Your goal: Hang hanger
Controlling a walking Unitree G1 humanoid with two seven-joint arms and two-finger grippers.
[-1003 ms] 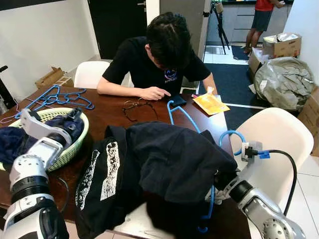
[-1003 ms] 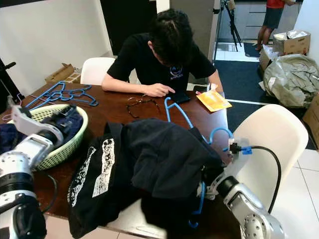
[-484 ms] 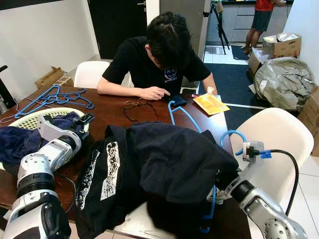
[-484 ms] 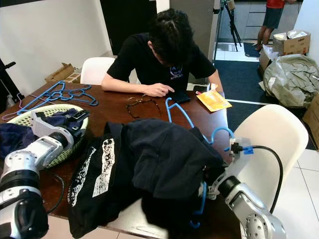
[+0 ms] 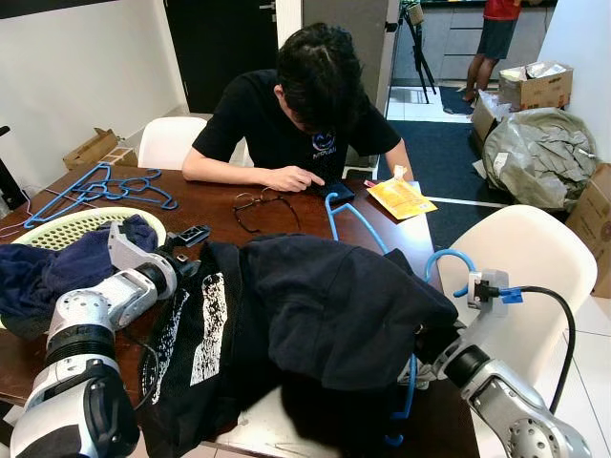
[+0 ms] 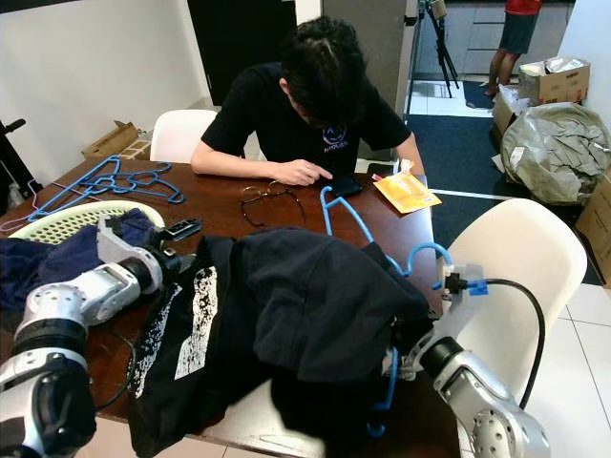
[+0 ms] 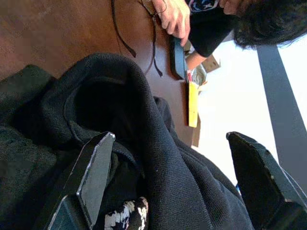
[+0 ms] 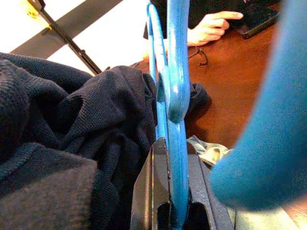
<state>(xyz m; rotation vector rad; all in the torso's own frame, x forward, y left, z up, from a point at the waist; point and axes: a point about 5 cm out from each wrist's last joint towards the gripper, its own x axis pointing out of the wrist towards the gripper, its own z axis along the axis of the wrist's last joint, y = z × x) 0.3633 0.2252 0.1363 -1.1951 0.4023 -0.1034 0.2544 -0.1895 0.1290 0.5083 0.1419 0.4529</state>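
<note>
No writing is legible as a blue hanger (image 8: 172,143), draped with a black shirt (image 5: 325,315), is clamped by the right gripper (image 8: 173,211), while the parted left gripper (image 7: 177,182), moved from the basket (image 5: 72,224), is held over the shirt.

Silver arms w/ black joints, black flat-tipped jaws, black cable w/ blue connector (image 5: 506,296).

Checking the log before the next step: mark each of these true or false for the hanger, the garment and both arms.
1. The right gripper is shut on the blue hanger. True.
2. The left gripper has its jaws closed on the black garment. False: the jaws stand open at the garment.
3. A pair of glasses lies on the table. True.
4. The laundry basket sits by the right arm. False: it is on the left side.
</note>
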